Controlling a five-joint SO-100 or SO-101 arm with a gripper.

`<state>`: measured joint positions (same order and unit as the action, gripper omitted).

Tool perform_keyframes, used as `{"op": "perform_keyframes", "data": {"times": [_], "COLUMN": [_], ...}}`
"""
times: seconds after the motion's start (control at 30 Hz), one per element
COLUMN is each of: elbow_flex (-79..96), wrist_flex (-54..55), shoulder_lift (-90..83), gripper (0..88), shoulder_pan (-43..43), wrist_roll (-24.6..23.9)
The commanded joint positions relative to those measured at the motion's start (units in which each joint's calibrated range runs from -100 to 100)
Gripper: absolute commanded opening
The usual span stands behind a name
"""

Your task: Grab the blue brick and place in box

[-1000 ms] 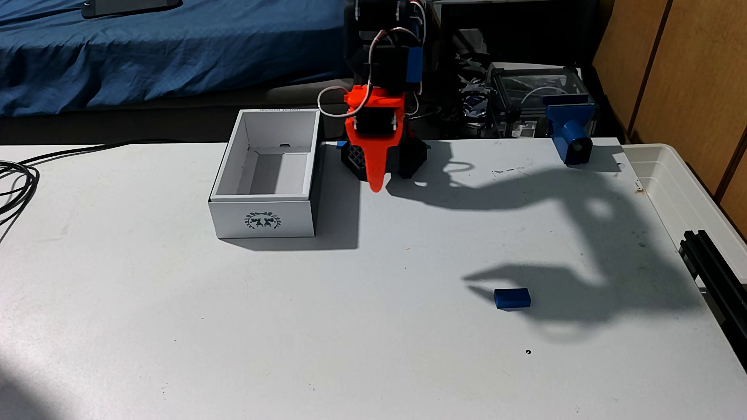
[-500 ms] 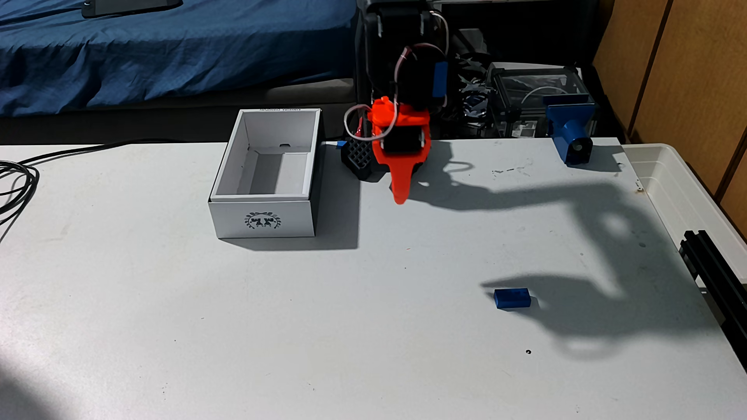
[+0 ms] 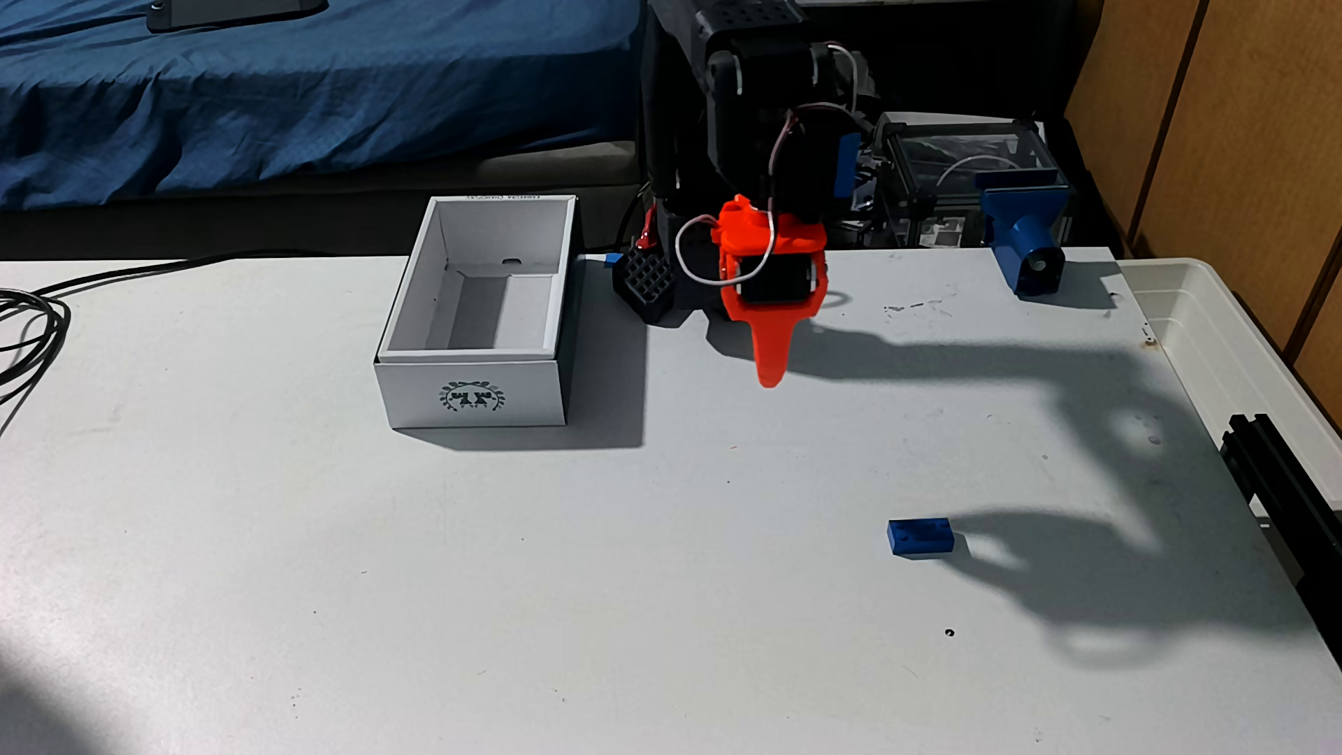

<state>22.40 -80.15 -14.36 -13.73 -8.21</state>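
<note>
Fixed view: orange claw (image 3: 770,377) hangs tip-down above the worktop (image 3: 653,581), near the arm base (image 3: 648,283) at the far edge. Fingers read as one tapered orange point from this angle; can't tell whether it is spread or closed. Nothing visible in it.

Brick (image 3: 920,537) lies flat on the worktop, front-right of the claw and well apart from it, long side roughly across the view. The arm's shadow reaches its right side.

Box (image 3: 472,392) stands on the worktop left of the claw, just beside the base, open top up, wreath emblem on the near wall. A stepped insert shows inside, with no contents seen. Brick and box well apart, claw roughly between them but further back.

Other items: blue printed part with a cylinder (image 3: 1024,239) at the far right edge, translucent tub (image 3: 1227,348) beyond the right edge, black cables (image 3: 29,327) at left, bed with blue sheet (image 3: 290,94) behind, black rail (image 3: 1285,479) at right.
</note>
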Motion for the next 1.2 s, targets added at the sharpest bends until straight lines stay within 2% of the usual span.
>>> {"op": "perform_keyframes", "data": {"times": [0.0,0.4,1.0,1.17], "elbow_flex": [-2.61,-2.17,-0.48,0.5], "wrist_flex": [2.38,10.14,10.57,16.0], "shoulder_lift": [0.45,5.27,5.94,6.96], "gripper": [1.3,1.4,1.4,1.4], "shoulder_pan": [-0.83,-1.13,-5.81,-5.74], "wrist_roll": [-1.55,-4.5,-5.29,-5.29]}}
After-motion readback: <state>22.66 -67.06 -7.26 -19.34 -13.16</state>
